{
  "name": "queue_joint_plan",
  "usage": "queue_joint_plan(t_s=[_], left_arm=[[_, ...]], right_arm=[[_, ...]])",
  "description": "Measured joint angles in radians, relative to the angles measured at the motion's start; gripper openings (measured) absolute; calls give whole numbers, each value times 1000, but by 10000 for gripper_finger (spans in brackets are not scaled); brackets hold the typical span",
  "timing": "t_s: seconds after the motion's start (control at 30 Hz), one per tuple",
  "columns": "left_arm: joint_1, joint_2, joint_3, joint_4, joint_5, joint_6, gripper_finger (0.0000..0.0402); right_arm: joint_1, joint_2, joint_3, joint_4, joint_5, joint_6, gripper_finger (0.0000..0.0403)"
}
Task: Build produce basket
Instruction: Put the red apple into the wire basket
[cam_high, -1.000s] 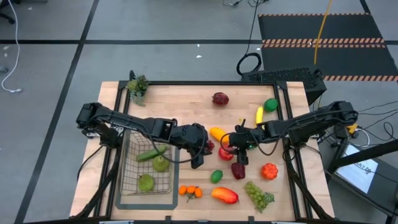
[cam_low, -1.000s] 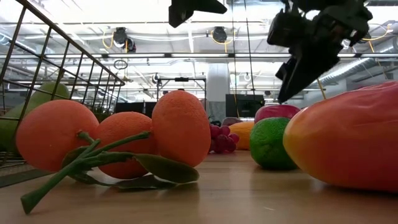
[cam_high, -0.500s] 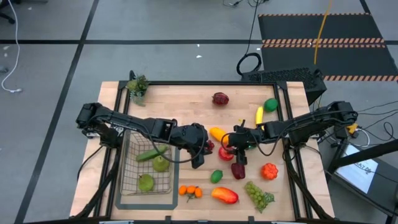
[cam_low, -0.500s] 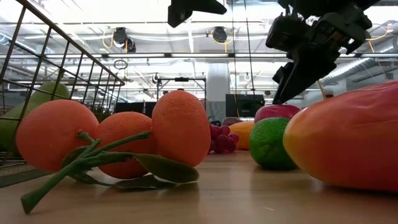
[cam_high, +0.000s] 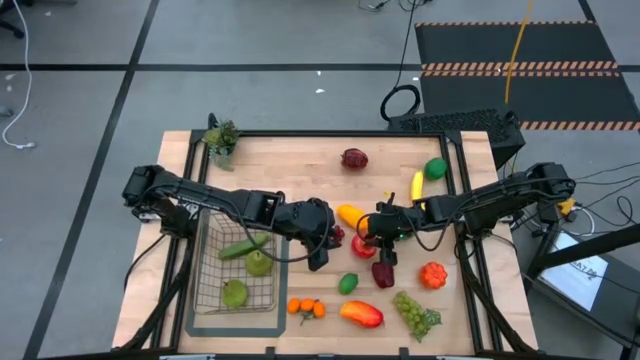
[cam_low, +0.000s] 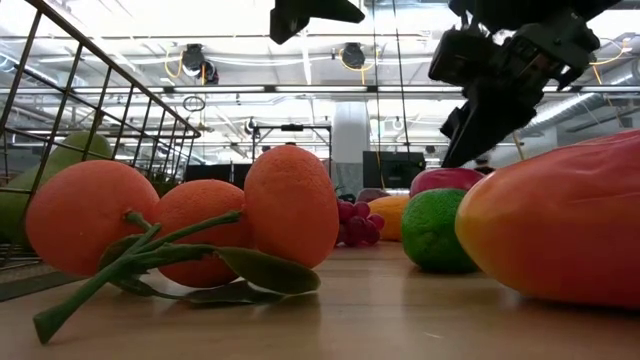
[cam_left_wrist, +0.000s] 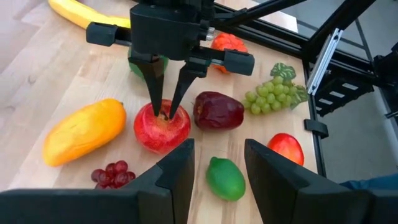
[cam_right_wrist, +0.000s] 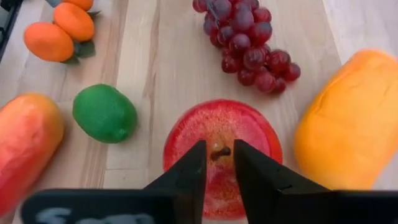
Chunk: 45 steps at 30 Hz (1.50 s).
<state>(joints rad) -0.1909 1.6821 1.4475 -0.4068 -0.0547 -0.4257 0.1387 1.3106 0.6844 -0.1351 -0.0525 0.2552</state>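
The wire basket (cam_high: 200, 300) stands at the table's near left with a cucumber (cam_high: 243, 248) and two green pears (cam_high: 258, 264) in it. A red apple (cam_high: 362, 246) rests upright on the table's middle, between purple grapes (cam_right_wrist: 245, 37) and a yellow mango (cam_right_wrist: 348, 118). My right gripper (cam_right_wrist: 219, 163) comes down on the apple's top, its fingers closed in around the stem. My left gripper (cam_left_wrist: 217, 165) hangs partly open above the table just left of the apple, holding nothing. My right gripper has the apple's short stem (cam_right_wrist: 219, 151) between its two fingertips (cam_left_wrist: 153, 93), which reach into the dimple on top of the fruit. The fingers come slanting down from the table's right side. The apple sits upright on the table.
Loose produce lies around the apple: a lime (cam_high: 348, 283), a dark red fruit (cam_high: 383, 273), oranges (cam_high: 306, 307), a red-yellow mango (cam_high: 361, 314), green grapes (cam_high: 415, 312) and a banana (cam_high: 417, 185). A leafy sprig (cam_high: 222, 140) stands at the far left corner.
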Motion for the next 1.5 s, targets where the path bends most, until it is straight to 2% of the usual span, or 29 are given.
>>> queue_joint_plan(t_s=[0.33,0.6,0.7,0.87,0.97,1.13,1.37,1.5], left_arm=[[0,0,0,-2,10,7,140],[6,-101,-2,-42,50,-22,140],[7,-158,-2,-72,9,27,141],[7,-234,-2,-117,-78,108,141],[7,-267,-1,-133,-86,129,146],[-2,-308,0,-117,-89,91,197],[-35,-320,0,-122,-102,-30,315],[-71,-320,0,-110,-138,-112,355]], right_arm=[[1,0,-24,66,-6,57,7],[24,-47,-24,238,12,351,4],[46,-73,14,234,75,412,3],[61,-78,142,204,170,415,2],[61,-74,219,176,211,414,1],[61,-74,318,94,227,416,1],[60,-90,424,-24,79,409,1],[60,-140,424,-43,20,388,0]])
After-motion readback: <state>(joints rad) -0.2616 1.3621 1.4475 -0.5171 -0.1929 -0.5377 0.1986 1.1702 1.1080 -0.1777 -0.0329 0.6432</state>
